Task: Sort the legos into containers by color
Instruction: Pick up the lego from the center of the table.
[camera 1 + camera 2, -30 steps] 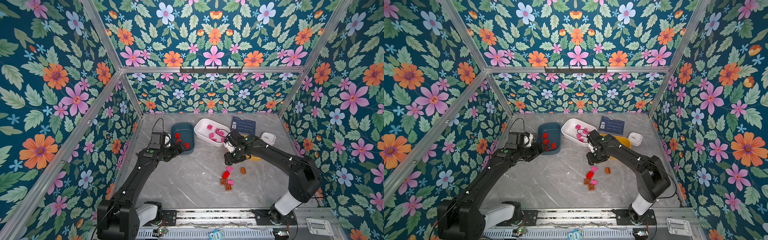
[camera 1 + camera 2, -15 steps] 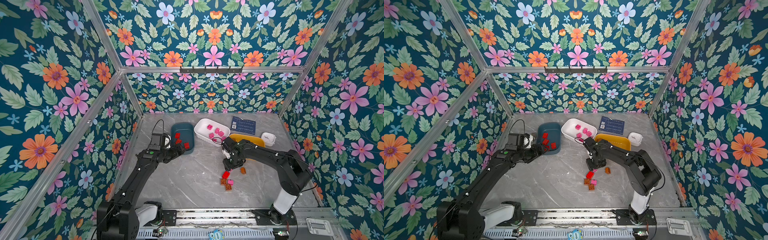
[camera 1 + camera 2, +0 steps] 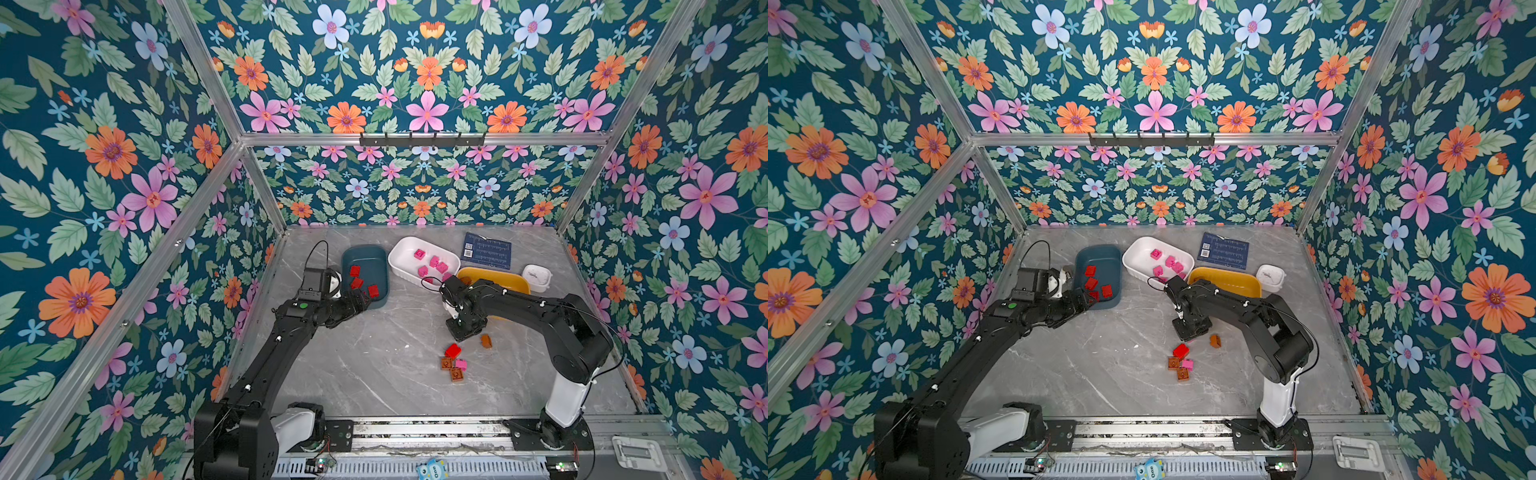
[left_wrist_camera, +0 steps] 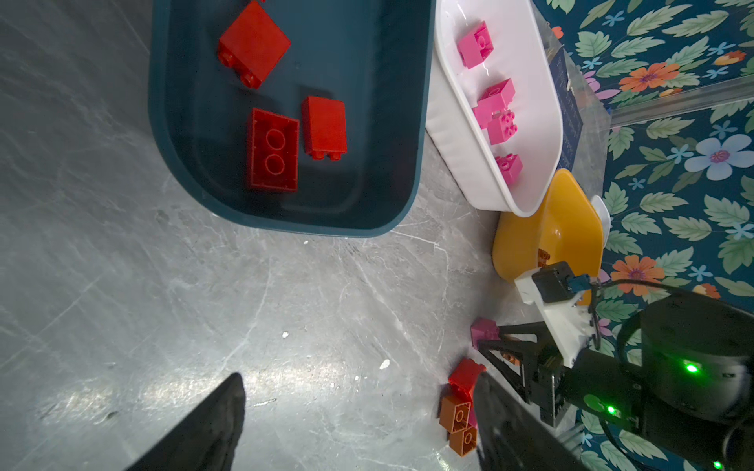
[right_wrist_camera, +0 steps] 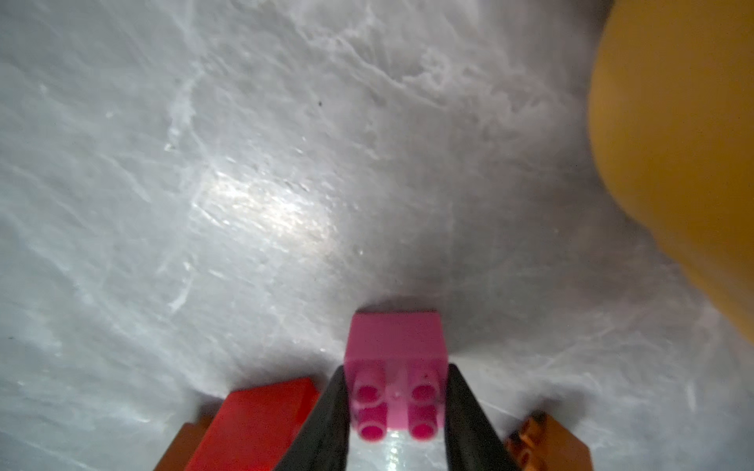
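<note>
The right hand (image 5: 395, 373) grasps a pink lego (image 5: 393, 346), its fingers (image 5: 326, 412) pressed on both sides, low on the worktop (image 5: 245, 163) near the yellow bin (image 5: 673, 163). The left hand (image 4: 359, 379) hangs released beside the teal bin (image 4: 161, 122).

The pink brick (image 5: 393, 359) pinched between the jaws of the right gripper (image 3: 460, 333) is only caught by the wrist cams. In both top views it's buried under the gripper body. A good chunk of the yellow bin (image 3: 509, 277), at 1 o'clock from the loose pile (image 3: 454, 363), is covered by the right arm (image 3: 540, 307), so what's inside is mostly hidden. The right wrist shot is blurred all over, with a red brick (image 5: 253, 424) and a brown-orange brick (image 5: 546, 444) chopped by the frame edge. Print on the blue card (image 3: 486, 251) can't be read, too small.
</note>
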`<state>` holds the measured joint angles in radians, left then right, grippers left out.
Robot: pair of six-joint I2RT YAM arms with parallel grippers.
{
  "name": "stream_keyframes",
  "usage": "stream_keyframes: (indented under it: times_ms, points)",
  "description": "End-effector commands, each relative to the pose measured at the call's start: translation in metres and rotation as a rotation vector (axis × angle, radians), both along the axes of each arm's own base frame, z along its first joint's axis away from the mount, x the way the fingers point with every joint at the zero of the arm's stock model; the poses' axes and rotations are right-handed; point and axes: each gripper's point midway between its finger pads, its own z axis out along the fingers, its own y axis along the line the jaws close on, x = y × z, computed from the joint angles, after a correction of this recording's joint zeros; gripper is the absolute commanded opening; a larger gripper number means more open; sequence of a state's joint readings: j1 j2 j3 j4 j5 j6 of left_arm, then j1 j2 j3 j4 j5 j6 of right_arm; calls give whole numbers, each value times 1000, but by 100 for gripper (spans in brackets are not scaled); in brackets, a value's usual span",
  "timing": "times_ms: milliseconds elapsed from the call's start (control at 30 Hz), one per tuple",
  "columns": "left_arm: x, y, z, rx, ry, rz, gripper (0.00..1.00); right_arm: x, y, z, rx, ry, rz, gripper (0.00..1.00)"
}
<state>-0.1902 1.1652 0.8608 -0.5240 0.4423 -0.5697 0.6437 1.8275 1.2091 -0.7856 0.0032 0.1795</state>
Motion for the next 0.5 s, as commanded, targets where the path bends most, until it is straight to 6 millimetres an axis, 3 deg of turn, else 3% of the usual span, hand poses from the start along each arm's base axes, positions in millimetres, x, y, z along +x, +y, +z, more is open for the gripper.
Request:
stream_keyframes:
  times_ms: [0,200,467]
  points:
    - [-1,2,2,12,-7,-5,88,6,1,16,3,-29,18,31]
    - [5,0,12,4,-26,-9,88,31,18,67,109,-132,18,29]
    - [20,-10,24,-67,-62,2,88,105,29,101,216,-251,-9,29]
